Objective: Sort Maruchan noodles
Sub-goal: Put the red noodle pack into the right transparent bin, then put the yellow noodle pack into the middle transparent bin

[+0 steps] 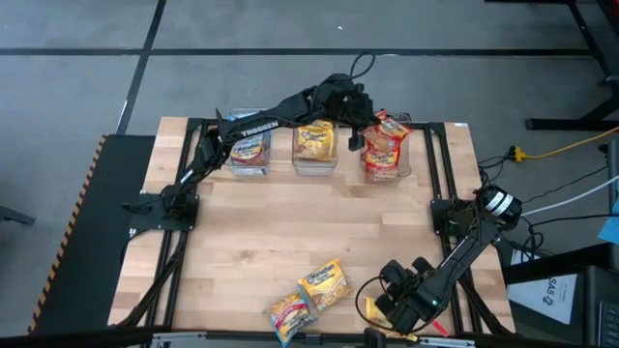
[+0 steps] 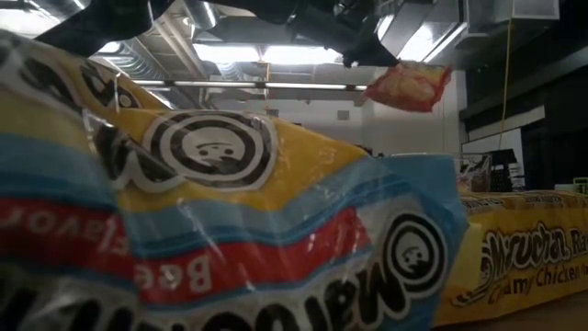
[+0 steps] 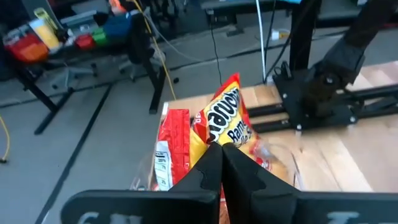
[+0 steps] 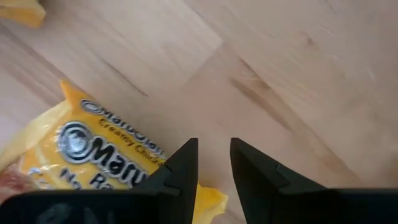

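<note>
Three clear bins stand along the far edge: one with a blue packet, one with a yellow packet, one with red packets. My left gripper is over the right bin, shut on a red-trimmed noodle packet, which also shows in the air in the low view. My right gripper points down at the table's near right, open, with bare wood between its fingers. A yellow packet lies beside it, one corner under one finger. My left gripper pinches the red packet by its near edge between its two shut fingers. The fingers come from the table's left, nearly level and slanting a little down. The packet stands on edge beyond the fingertips, lifted over the right bin's red packets. My right gripper: whether its finger touches the yellow packet's corner cannot be told.
Two more packets lie near the table's front edge; one of them fills the low view, with a yellow one to its right. Dark rails run along the table's left and right sides. The middle of the wooden table is bare.
</note>
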